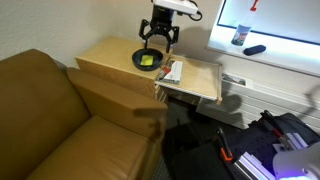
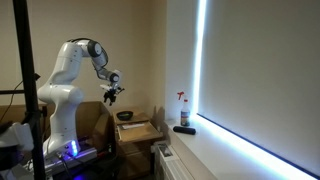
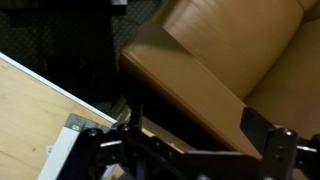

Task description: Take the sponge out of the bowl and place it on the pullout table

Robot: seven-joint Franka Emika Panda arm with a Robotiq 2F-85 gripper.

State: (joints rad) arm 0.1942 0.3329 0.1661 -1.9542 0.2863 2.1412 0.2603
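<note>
Sponge [image 1: 149,62]: a small yellow-green block lying inside the bowl, at the upper middle of the frame in an exterior view; nothing grips it.
Bowl [image 1: 147,60]: dark, round and shallow, standing on the light-wood side table [image 1: 105,55] near the edge that meets the pullout table; it also shows as a small dark shape in an exterior view [image 2: 125,115], where the sponge is too small to make out.
Pullout table [image 1: 200,82]: a thin light-wood board reaching out to the right of the side table, at the upper centre-right of the frame; white-and-red packets [image 1: 172,70] lie on its near-left part, just beside the bowl.
Gripper [image 1: 158,38]: hangs higher than the bowl and off to one side, apart from it, with its dark fingers spread wide and nothing between them.
Arm [image 2: 65,90]: white, standing at the left of the frame, bent over so that the gripper points down towards the table.
Wrist view: dark gripper parts fill the bottom edge, the brown couch [image 3: 230,50] the upper right, and a light-wood surface the lower left.
Couch in an exterior view [image 1: 50,110]: fills the lower left, pushed up against the side table.
Window sill [image 2: 240,145]: a spray bottle [image 2: 181,108] stands on it at the centre-right.
</note>
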